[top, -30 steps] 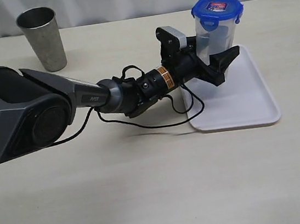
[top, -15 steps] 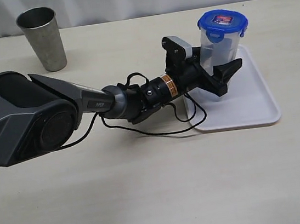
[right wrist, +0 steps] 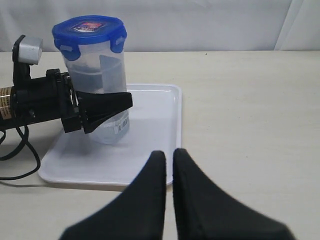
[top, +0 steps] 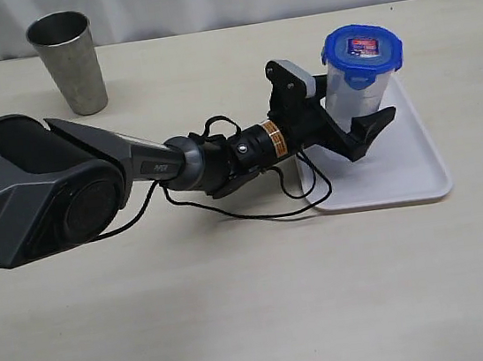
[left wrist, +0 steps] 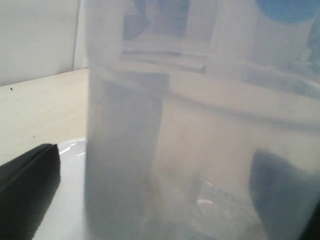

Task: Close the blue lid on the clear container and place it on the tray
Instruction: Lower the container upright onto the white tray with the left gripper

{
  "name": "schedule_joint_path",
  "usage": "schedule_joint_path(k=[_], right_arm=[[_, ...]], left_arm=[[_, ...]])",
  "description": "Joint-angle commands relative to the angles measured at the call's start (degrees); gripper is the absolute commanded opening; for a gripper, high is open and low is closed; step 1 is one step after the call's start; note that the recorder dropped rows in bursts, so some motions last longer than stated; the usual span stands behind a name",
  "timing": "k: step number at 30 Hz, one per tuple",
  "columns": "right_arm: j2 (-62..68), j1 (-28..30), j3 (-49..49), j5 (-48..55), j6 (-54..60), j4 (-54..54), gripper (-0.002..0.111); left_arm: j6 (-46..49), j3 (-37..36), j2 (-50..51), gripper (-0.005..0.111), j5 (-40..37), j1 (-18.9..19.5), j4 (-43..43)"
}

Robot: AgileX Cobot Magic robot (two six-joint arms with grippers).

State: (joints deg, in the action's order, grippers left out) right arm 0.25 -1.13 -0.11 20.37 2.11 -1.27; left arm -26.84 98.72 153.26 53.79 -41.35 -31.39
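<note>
The clear container (top: 349, 102) stands upright on the white tray (top: 400, 168) with the blue lid (top: 362, 47) shut on top, sticker up. My left gripper (top: 371, 97) is open around its lower half. In the left wrist view the container wall (left wrist: 165, 125) fills the picture, and a strip of tray shows between it and one black finger (left wrist: 27, 185). My right gripper (right wrist: 169, 152) is shut and empty, hovering well away from the tray. It looks towards the container (right wrist: 107, 70), the lid (right wrist: 90, 29) and the left fingers (right wrist: 107, 105).
A tapered steel cup (top: 68, 61) stands at the back left of the beige table. The left arm's black cable (top: 254, 210) loops over the table beside the tray's left edge. A white curtain closes off the back.
The left arm lowered the lidded container onto the tray. Its jaws have since widened, and the near finger now stands off the container's wall.
</note>
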Motion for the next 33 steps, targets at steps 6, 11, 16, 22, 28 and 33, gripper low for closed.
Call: schedule_joint_path(k=[6,11,16,22,28,33], right_arm=[[-0.3,0.3,0.1,-0.6,0.0,0.2,0.005],[-0.3,0.3,0.1,-0.6,0.0,0.2,0.005],[-0.3,0.3,0.1,-0.6,0.0,0.2,0.005],[-0.3,0.3,0.1,-0.6,0.0,0.2,0.005],[-0.3,0.3,0.1,-0.6,0.0,0.2,0.005],[-0.3,0.3,0.1,-0.6,0.0,0.2,0.005]], left_arm=[[0.6,0.4,-0.8,0.097,-1.2,0.0,-0.1],[1.4,0.4,-1.5,0.097,-2.7,0.4,-1.5],[1.2,0.3,-3.3,0.097,-8.6,1.1,-7.0],[-1.7,0.3,-3.3,0.097,-8.6,1.0,-9.0],[-1.7,0.3,-3.3,0.105,-8.6,1.0,-9.1],[-4.3,0.3,-3.4,0.105,-8.4,2.1,-18.5]])
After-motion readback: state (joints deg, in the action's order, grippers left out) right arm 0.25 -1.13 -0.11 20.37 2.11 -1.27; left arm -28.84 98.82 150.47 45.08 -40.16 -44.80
